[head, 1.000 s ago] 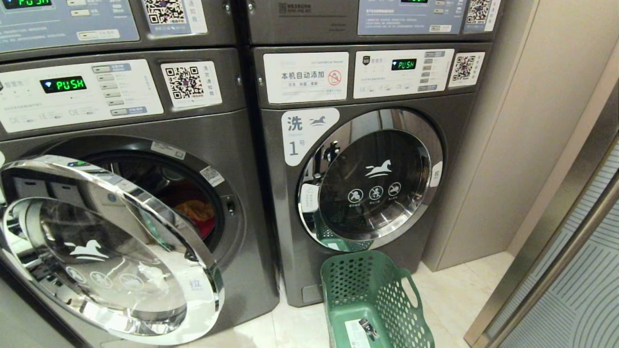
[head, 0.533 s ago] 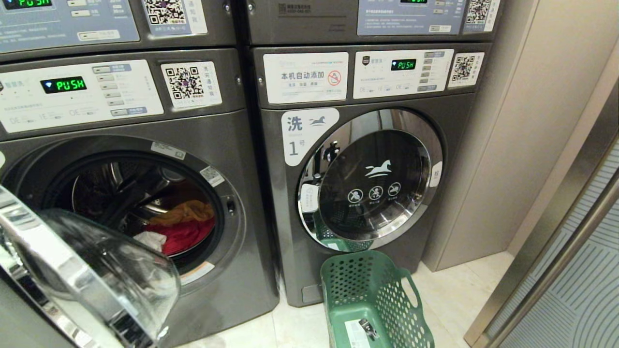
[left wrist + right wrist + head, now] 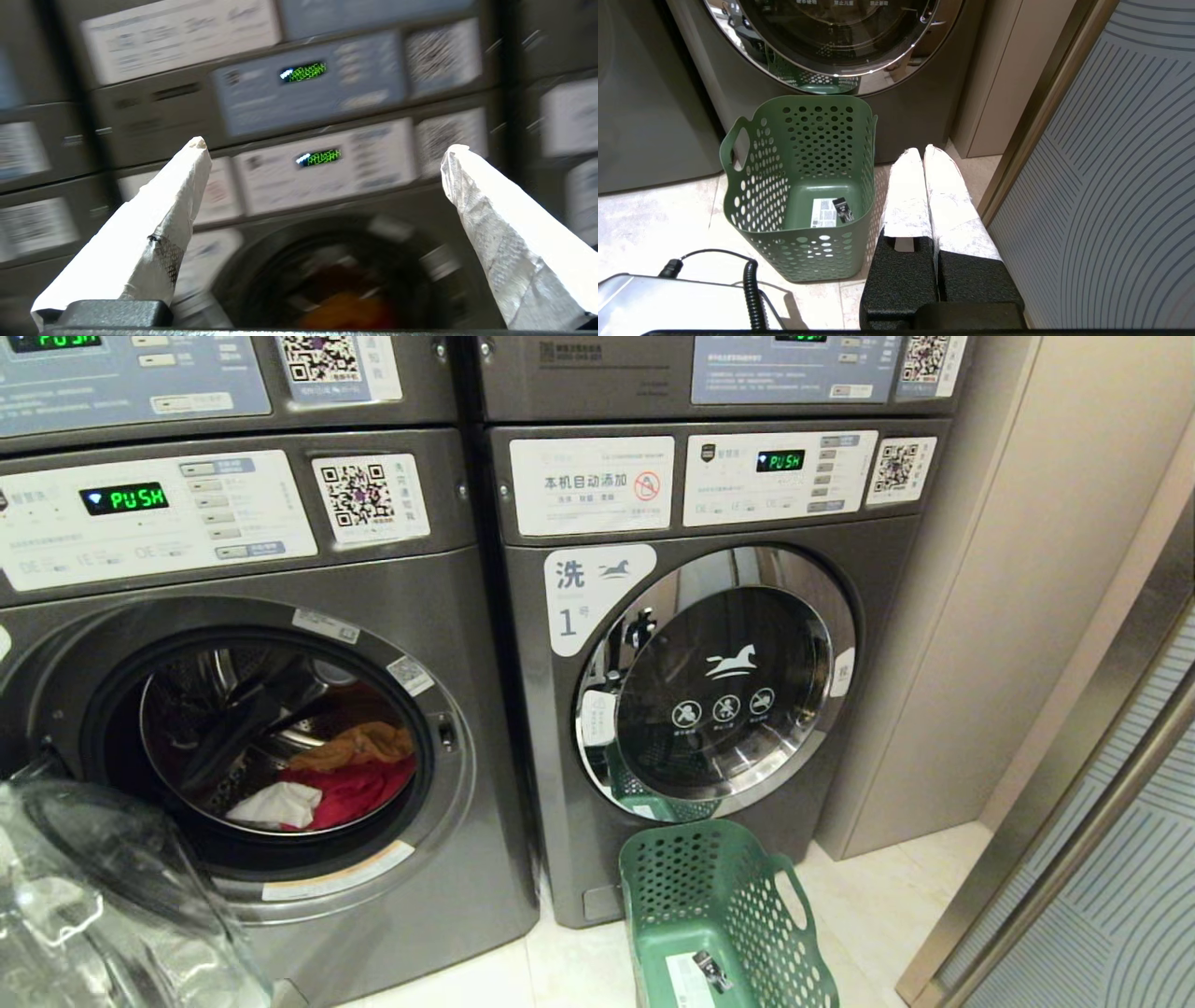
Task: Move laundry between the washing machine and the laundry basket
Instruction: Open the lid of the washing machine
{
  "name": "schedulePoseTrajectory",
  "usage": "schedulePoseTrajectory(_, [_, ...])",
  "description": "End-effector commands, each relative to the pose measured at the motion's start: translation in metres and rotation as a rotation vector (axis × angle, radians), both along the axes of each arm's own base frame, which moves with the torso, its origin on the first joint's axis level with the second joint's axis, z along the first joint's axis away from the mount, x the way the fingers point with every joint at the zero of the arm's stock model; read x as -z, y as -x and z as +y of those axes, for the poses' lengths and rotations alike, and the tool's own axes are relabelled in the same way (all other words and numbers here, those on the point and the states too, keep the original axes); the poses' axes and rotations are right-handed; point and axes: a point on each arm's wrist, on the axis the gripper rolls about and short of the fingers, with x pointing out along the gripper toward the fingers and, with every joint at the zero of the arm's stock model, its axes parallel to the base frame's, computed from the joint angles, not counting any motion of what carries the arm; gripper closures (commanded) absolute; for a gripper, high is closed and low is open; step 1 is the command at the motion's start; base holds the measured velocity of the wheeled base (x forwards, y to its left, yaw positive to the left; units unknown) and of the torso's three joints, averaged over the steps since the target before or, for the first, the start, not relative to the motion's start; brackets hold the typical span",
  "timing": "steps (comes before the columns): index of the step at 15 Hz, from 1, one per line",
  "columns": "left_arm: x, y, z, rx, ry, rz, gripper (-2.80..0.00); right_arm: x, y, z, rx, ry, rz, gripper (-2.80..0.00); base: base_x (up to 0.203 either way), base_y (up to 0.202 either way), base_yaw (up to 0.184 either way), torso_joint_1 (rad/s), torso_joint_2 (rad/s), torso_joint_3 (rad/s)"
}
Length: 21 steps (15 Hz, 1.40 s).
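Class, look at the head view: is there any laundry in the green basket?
No. The laundry basket holds only a paper label on its floor, while the laundry lies in the open washing machine drum.

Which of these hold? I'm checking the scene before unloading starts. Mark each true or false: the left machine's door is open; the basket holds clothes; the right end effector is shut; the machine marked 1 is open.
1. True: the washing machine stands open, laundry inside.
2. False: the laundry basket holds only a label.
3. True: the right end effector is shut beside it.
4. False: the machine marked 1 is closed.
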Motion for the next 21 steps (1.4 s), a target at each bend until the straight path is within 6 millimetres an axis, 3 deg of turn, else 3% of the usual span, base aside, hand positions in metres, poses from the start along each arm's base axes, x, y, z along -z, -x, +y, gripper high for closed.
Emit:
schedulePoseTrajectory(1, [0.013, 0.018, 0.008, -0.163, -0.067, 0.053, -2.8, 0.0, 0.0, 0.0, -0.002, 0.001, 0.001, 0.0, 0.0, 0.0, 0.0, 0.0, 0.0, 0.0])
schedulePoseTrajectory(8, [0.02, 0.016, 0.011, -0.116, -0.086, 0.137, -2.8, 0.0, 0.0, 0.0, -0.001, 0.001, 0.001, 0.0, 0.0, 0.0, 0.0, 0.0, 0.0, 0.0])
schedulePoseTrajectory(14, [0.038, 0.021, 0.018, 0.046, -0.129, 0.167, -2.8, 0.0, 0.0, 0.0, -0.002, 0.001, 0.001, 0.0, 0.0, 0.0, 0.0, 0.0, 0.0, 0.0])
schedulePoseTrajectory(19, [0.031, -0.002, -0.016, 0.237, -0.18, 0.211, -2.8, 0.0, 0.0, 0.0, -0.002, 0.001, 0.001, 0.0, 0.0, 0.0, 0.0, 0.0, 0.0, 0.0])
schedulePoseTrajectory(21, [0.03, -0.011, -0.033, 0.239, -0.15, 0.257, -2.8, 0.0, 0.0, 0.0, -0.002, 0.001, 0.001, 0.0, 0.0, 0.0, 0.0, 0.0, 0.0, 0.0])
